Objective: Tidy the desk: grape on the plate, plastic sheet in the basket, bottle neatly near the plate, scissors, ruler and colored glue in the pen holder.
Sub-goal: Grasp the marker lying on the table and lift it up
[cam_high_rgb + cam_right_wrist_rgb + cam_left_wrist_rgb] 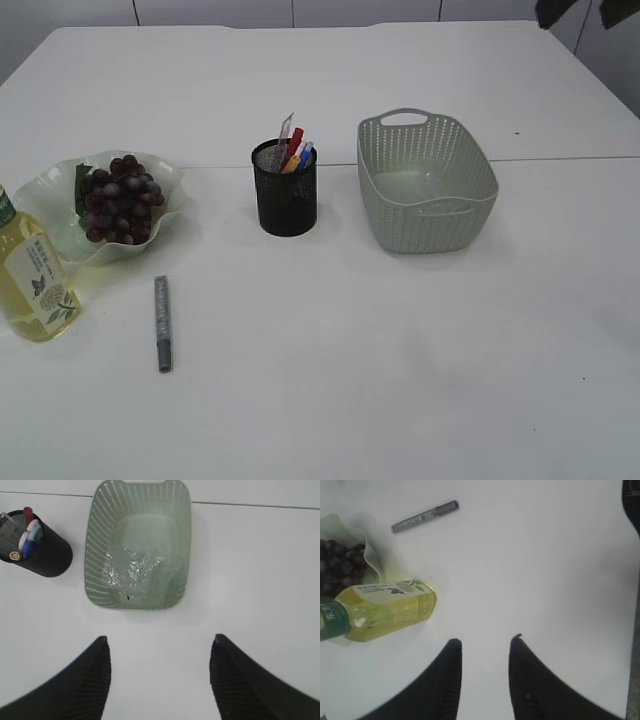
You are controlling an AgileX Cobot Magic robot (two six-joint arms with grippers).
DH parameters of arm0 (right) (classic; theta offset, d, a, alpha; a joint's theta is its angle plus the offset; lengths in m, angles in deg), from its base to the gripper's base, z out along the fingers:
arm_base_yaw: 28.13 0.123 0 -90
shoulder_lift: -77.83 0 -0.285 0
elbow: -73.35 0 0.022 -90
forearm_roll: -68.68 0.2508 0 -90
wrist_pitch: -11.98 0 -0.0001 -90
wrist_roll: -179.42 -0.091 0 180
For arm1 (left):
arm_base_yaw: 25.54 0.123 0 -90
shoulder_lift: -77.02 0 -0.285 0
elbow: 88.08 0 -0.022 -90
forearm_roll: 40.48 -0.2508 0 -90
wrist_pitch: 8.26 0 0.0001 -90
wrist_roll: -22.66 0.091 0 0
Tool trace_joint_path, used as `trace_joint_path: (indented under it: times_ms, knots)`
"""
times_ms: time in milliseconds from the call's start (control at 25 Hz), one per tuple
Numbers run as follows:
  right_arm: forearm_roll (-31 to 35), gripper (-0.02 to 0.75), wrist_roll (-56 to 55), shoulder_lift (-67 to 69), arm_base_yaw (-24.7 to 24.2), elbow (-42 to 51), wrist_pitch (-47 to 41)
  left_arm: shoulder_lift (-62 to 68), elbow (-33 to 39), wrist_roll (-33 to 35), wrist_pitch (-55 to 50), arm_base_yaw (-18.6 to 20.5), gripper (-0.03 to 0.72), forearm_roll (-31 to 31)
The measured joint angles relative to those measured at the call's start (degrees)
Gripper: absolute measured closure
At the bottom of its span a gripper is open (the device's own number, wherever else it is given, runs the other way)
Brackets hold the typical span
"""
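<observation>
A bunch of dark grapes (pixel 120 198) lies on the wavy pale-green plate (pixel 50 215). Just in front of the plate stands a bottle (pixel 32 272) of yellow liquid, also seen as bottle (pixel 385 607) in the left wrist view. A grey pen-shaped glue tube (pixel 162 322) lies flat on the table. The black mesh pen holder (pixel 285 195) holds several coloured items, which I cannot tell apart. A crinkled clear plastic sheet (pixel 132 570) lies inside the green basket (pixel 97 540). My left gripper (pixel 485 640) is open and empty over bare table, right of the bottle. My right gripper (pixel 161 638) is open and empty, short of the basket.
The basket (pixel 470 170) stands right of the pen holder, mid-table. A seam (pixel 570 158) crosses the white tabletop behind them. Dark shapes (pixel 556 10) hang at the top right corner of the exterior view. Only my right gripper shows in that view.
</observation>
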Motion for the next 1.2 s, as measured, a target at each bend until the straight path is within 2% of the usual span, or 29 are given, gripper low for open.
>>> trace_joint_path:
  times_ms: [120,240,600,800,1000,1200]
  knots:
    - [-0.54,0.279,-0.09,-4.54,0.0,4.14,0.0,0.0,0.0,0.52,-0.77,0.0,0.448,0.12]
    - [-0.81,0.279,-0.09,-8.36,0.0,7.49,0.0,0.0,0.0,4.72,-0.77,0.0,0.448,-0.09]
    - [-0.21,0.279,-0.21,-14.25,0.0,10.95,-0.1,0.0,-0.1,31.4,-0.81,0.0,0.448,-1.61]
    - [0.35,0.279,-0.21,-15.67,0.0,10.95,-0.1,0.0,-0.1,42.0,-0.81,0.0,0.447,-1.51]
    - [-0.56,0.279,-0.21,-16.94,0.0,10.95,-0.1,1.83,-0.61,48.9,-0.81,0.0,0.448,-1.39]
    - [-0.78,0.279,-0.21,-17.52,0.0,13.54,-0.1,4.83,-6.81,52.8,-0.81,0.0,0.448,0.97]
